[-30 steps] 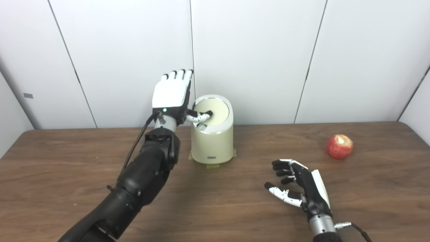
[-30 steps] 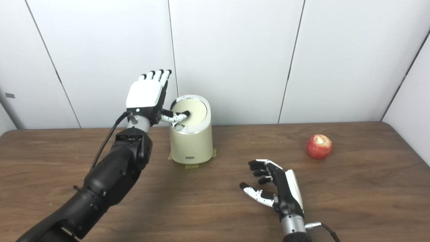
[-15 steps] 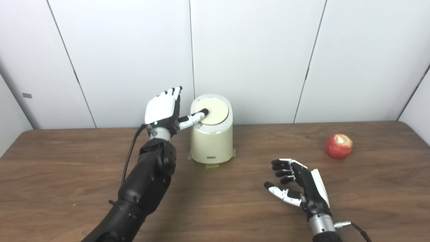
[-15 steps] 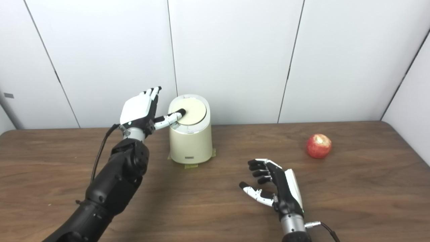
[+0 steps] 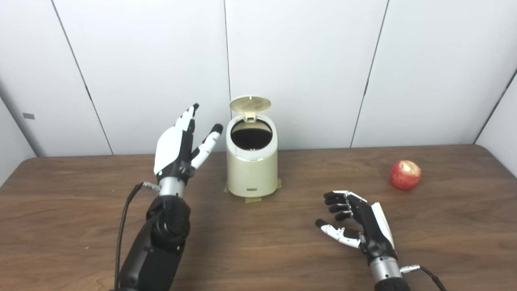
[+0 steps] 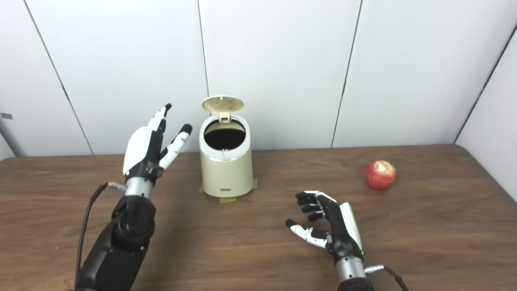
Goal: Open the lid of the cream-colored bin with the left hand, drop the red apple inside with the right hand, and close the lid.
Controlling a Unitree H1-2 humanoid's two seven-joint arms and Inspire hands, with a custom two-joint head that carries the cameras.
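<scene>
The cream-colored bin (image 5: 251, 171) stands at the back middle of the table with its round lid (image 5: 250, 104) flipped up and the dark inside showing. My left hand (image 5: 177, 149) is open, raised to the left of the bin and clear of it. The red apple (image 5: 405, 175) lies on the table at the right, with a pale bitten patch on top. My right hand (image 5: 359, 224) is open near the front right, palm facing left, well short of the apple and holding nothing.
The brown wooden table (image 5: 72, 210) reaches to white wall panels (image 5: 307, 64) just behind the bin. A strip of tape (image 5: 252, 198) shows under the bin's base. A cable (image 5: 121, 234) hangs along the left forearm.
The lid was shut under my left thumb; it has sprung up. My left hand has pulled back, up and left, away from the bin. The right hand and apple have not moved.
</scene>
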